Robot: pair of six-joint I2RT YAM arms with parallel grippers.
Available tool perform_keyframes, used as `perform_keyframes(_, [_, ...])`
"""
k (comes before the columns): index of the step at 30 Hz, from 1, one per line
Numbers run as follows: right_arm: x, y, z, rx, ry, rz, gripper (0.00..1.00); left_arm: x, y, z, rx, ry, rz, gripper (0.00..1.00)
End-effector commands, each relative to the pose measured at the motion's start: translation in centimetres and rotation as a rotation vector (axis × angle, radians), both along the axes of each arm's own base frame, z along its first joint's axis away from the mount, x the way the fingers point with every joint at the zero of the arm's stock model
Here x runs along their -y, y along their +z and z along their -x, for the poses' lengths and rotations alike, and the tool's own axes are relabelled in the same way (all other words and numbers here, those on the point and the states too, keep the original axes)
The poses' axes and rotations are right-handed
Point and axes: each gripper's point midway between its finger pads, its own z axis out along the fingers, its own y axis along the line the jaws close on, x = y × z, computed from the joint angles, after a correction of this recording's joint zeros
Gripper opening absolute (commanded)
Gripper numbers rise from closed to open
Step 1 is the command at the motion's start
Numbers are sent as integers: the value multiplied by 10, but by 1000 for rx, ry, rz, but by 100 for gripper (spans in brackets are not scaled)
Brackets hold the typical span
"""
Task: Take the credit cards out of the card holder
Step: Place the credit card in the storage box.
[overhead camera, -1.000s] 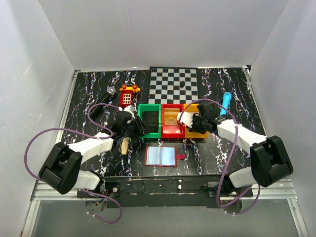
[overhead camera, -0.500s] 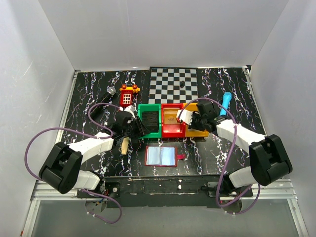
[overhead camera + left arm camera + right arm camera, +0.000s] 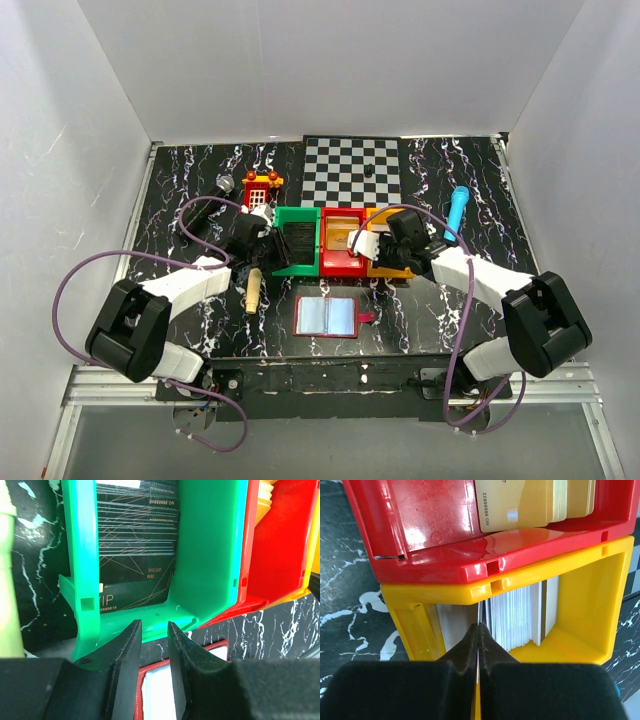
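The dark-red card holder (image 3: 327, 316) lies open on the table, its pale sleeves up and its red tab at the right edge; it also shows under the left fingers (image 3: 157, 685). Dark credit cards (image 3: 135, 540) fill the green bin (image 3: 297, 240). Tan cards (image 3: 530, 500) lie in the red bin (image 3: 343, 243). Pale cards (image 3: 512, 617) stand in the yellow bin (image 3: 580, 630). My left gripper (image 3: 154, 627) is at the green bin's near edge, jaws slightly apart and empty. My right gripper (image 3: 478, 626) is shut on a thin pale card, edge-on over the yellow bin.
A chessboard (image 3: 352, 168) lies at the back. A red toy telephone (image 3: 259, 190) and a microphone (image 3: 225, 184) are at the back left. A blue toy microphone lies at the right. A wooden peg (image 3: 254, 290) lies beside the left arm.
My right gripper has moved left over the yellow bin. My left gripper has shifted slightly toward the back by the green bin. The card holder has not moved.
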Motion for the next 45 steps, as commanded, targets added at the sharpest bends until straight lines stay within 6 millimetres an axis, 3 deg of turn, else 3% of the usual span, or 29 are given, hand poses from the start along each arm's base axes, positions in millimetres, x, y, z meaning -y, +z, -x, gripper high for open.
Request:
perform_keyframes(1, [-27,7,5,26,69,-62,1,-14,-1,-8,16,-2,-71,27])
perform_keyframes(9, [-25,7,3,49,73,-17,1,-18,-6,-7,13,-20,-90,25])
perform_keyframes(18, [-17,22,-24,155,41,39,1,-15,-10,-4,16,-51,-83,8])
perform_keyframes(26, [-16,37,-45,239,12,52,1,-12,-9,-4,16,-66,-76,0])
perform_keyframes(45, [-24,56,-64,328,-8,19,1,-11,-10,-3,15,-80,-73,0])
